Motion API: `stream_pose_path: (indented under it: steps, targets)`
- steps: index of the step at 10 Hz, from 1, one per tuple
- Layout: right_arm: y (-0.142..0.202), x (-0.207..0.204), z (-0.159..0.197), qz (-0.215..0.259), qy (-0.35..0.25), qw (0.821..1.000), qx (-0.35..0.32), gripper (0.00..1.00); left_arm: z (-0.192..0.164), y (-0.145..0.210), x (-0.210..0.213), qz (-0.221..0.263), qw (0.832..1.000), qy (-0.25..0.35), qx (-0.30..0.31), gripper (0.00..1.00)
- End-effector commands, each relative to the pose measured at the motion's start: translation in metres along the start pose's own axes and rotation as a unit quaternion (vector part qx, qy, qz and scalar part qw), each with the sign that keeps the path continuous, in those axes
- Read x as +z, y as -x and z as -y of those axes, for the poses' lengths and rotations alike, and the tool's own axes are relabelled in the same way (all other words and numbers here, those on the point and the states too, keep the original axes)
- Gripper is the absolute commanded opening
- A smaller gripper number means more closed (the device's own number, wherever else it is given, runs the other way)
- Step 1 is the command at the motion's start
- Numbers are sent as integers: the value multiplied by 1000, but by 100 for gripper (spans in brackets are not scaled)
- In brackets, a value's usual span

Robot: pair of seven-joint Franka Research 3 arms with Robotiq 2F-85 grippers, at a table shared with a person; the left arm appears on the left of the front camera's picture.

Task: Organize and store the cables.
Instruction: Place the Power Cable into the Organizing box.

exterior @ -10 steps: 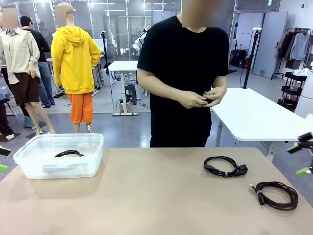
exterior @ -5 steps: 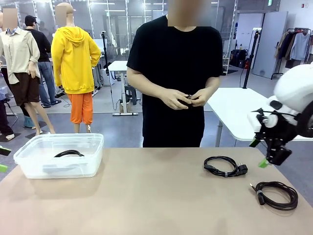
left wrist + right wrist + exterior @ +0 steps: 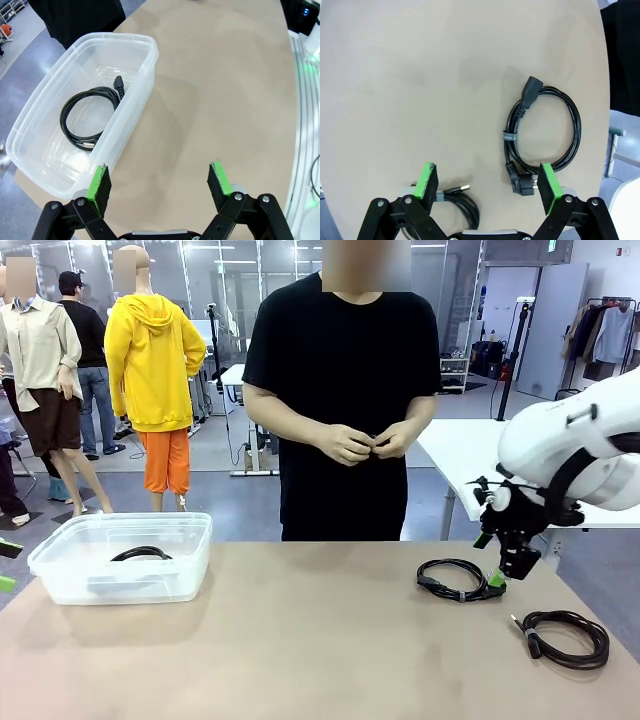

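Shows right end effector (image 3: 490, 562) spread wide, gripping nothing, low over the first coiled cable (image 3: 460, 580) on the counter (image 3: 300, 640). Shows second coiled cable (image 3: 565, 637) near it, toward the counter's right edge. Shows left end effector (image 3: 160, 180) equally wide and empty, just beside the clear bin (image 3: 131, 102), with the third coiled cable (image 3: 92, 117) lying inside. Shows person's hands (image 3: 365, 443) held together at the far side.

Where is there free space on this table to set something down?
The broad bare middle of the tan table, between the clear plastic bin at left and two coiled black cables at right. That right end is crowded, with the open right tool by the farther coil.
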State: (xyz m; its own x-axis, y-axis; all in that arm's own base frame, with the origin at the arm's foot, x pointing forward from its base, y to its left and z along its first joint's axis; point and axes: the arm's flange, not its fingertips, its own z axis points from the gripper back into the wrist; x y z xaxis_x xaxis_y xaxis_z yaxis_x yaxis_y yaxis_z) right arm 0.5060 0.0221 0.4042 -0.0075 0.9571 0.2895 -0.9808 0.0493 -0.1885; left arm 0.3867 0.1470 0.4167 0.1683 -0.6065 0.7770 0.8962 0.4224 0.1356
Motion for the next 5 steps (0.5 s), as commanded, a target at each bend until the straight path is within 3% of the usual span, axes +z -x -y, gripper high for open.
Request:
stream_pose_path:
  steps: [1, 5]
  targets:
    - [-4, -28, 21, -23, -5, 1000, -13, 100, 0, 1, 1, 7, 1000, 2, -2, 98]
    - [5, -80, 38, -40, -47, 998, -28, 100, 0, 1, 1, 7, 1000, 2, -2, 98]
